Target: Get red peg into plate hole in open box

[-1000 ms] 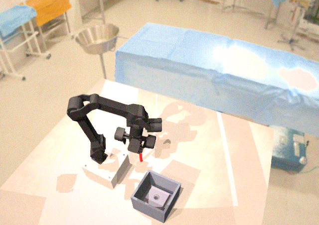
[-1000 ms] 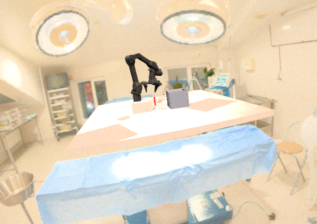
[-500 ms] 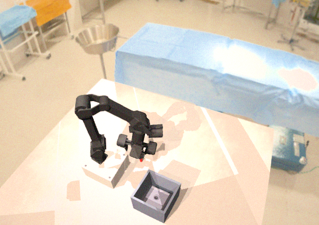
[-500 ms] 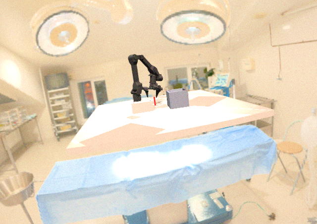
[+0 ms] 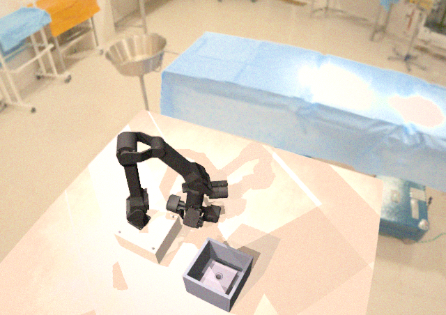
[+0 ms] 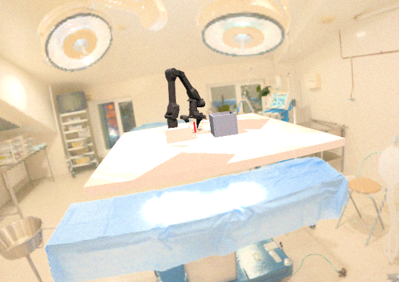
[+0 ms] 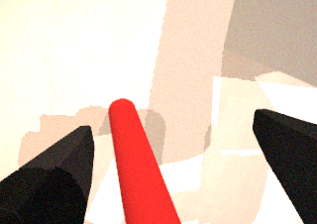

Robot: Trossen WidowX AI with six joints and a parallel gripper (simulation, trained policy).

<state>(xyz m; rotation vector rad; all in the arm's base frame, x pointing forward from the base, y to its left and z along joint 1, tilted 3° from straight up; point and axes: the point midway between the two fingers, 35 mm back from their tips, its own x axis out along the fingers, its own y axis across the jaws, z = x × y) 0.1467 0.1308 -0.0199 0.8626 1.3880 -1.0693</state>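
My fingers [image 5: 197,225] [image 6: 195,124] stand well open, holding nothing. In the wrist view the red peg [image 6: 194,127] [image 7: 141,169] lies between them, nearer the nine o'clock finger, its long axis running from eleven toward five o'clock; outside, it looks upright. I judge I should shift toward nine before squeezing.

A slim, bright-red peg [image 6: 194,127] [image 7: 141,169], round-ended, stands upright at the center of the exterior view; the wrist view shows it low and left of center. A gray-blue, square, open-topped box [image 5: 191,287] [image 6: 223,124] sits on the counter [image 5: 324,254] [image 6: 257,143], lower center from above, its pale bottom plate [image 5: 211,281] showing an unfilled round hole [image 5: 219,276].
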